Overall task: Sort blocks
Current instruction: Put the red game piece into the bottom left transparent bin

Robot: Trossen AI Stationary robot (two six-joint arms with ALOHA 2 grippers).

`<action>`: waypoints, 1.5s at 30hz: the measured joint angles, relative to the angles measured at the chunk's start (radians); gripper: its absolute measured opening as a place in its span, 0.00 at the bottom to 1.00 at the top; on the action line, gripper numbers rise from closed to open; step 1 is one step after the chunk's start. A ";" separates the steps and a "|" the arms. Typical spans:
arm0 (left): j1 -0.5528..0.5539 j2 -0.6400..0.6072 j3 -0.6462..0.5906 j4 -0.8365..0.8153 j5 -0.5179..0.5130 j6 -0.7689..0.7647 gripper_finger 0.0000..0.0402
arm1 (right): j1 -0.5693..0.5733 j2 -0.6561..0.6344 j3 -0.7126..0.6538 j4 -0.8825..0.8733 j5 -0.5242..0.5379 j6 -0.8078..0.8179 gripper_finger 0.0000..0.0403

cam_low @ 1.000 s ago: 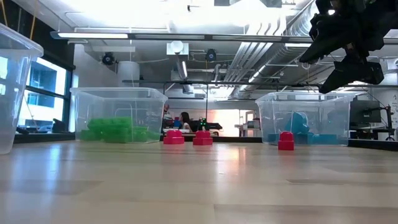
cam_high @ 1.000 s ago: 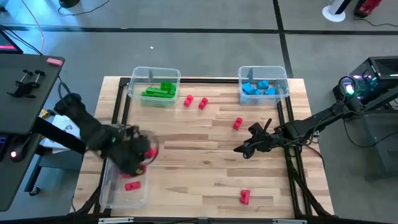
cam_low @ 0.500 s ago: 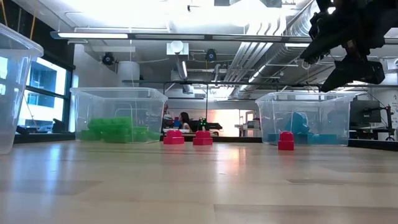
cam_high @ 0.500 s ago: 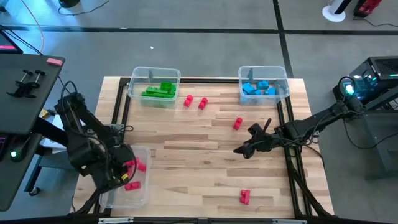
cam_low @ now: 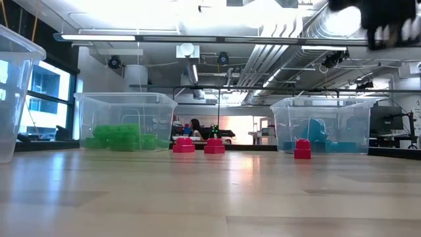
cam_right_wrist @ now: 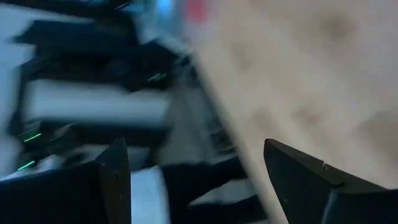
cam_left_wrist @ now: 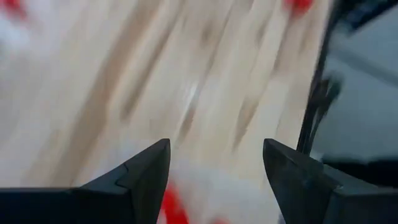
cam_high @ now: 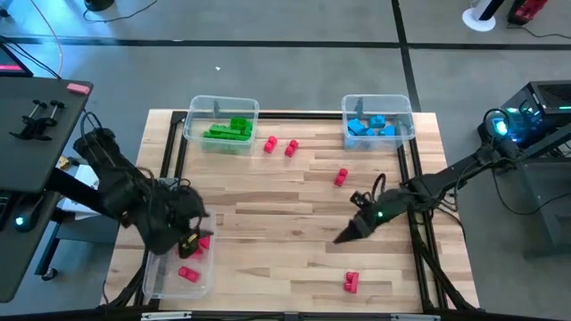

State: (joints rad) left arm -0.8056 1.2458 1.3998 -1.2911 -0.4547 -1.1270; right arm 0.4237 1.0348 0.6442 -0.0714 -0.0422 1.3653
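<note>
Left gripper (cam_high: 190, 234) hangs spread over the near-left bin (cam_high: 169, 283) (red blocks (cam_high: 188, 274) inside); right gripper (cam_high: 346, 234), spread, empty, hangs right of it.

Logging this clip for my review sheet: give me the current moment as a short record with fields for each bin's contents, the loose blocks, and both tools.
green bin: green blocks
blue bin: light blue blocks
near-left bin: at least three red blocks
loose red blocks: pair between the far bins, one mid-table, one near the front edge
left tool: open, empty, over the near-left bin
right tool: open, empty, above bare table, pointing left
</note>
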 joint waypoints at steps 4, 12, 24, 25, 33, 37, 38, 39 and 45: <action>0.091 -0.028 0.001 0.145 -0.125 0.209 0.60 | 0.110 0.021 0.058 -0.024 -0.018 0.155 0.61; 0.237 -0.024 0.001 0.197 -0.167 0.397 0.61 | 0.391 0.280 0.208 -0.236 -0.028 0.601 0.61; 0.332 -0.024 0.001 0.199 -0.167 0.516 0.61 | 0.420 0.679 0.333 -0.241 -0.047 0.933 0.61; 0.339 -0.024 0.001 0.199 -0.167 0.521 0.61 | 0.404 0.693 0.338 -0.248 -0.059 0.921 0.61; 0.355 -0.024 0.001 0.203 -0.167 0.529 0.61 | 0.339 0.712 0.358 -0.387 -0.135 0.873 0.60; 0.355 -0.024 0.001 0.206 -0.166 0.527 0.61 | 0.327 0.712 0.358 -0.416 -0.135 0.851 0.51; 0.355 -0.024 0.001 0.207 -0.166 0.529 0.61 | 0.328 0.712 0.358 -0.429 -0.135 0.851 0.47; 0.355 -0.024 0.001 0.214 -0.166 0.529 0.61 | 0.329 0.712 0.357 -0.439 -0.133 0.850 0.42; 0.354 -0.027 0.001 0.301 -0.147 0.613 0.61 | 0.327 0.712 0.359 -0.430 -0.108 0.752 0.07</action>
State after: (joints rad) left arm -0.4519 1.2193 1.4005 -0.9901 -0.6019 -0.5143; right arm 0.7511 1.7470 1.0036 -0.5016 -0.1505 2.1177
